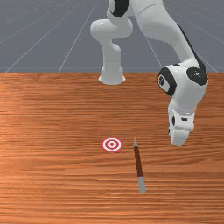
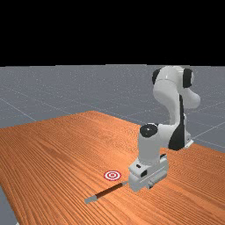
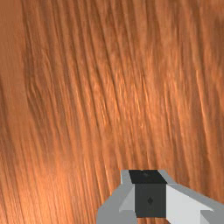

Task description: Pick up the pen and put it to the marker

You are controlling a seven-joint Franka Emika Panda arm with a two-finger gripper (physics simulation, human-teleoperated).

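Our slim brown pen [image 1: 138, 162] lies on the desk [image 1: 52, 131], beside the round target [image 1: 112, 144].
We see a reddish-brown barrel between two grey ends: one narrows to a sharp point, the other is blunt. The point faces the desk edge by our arm's base [image 1: 112, 72], and the blunt end faces the opposite edge. The target, ringed in red and white, sits near the point, on the front view's left, apart from the pen. Our gripper [image 1: 178, 142] is on the pen's other side; whether its fingers [image 3: 150, 205] are open or closed, we cannot tell.
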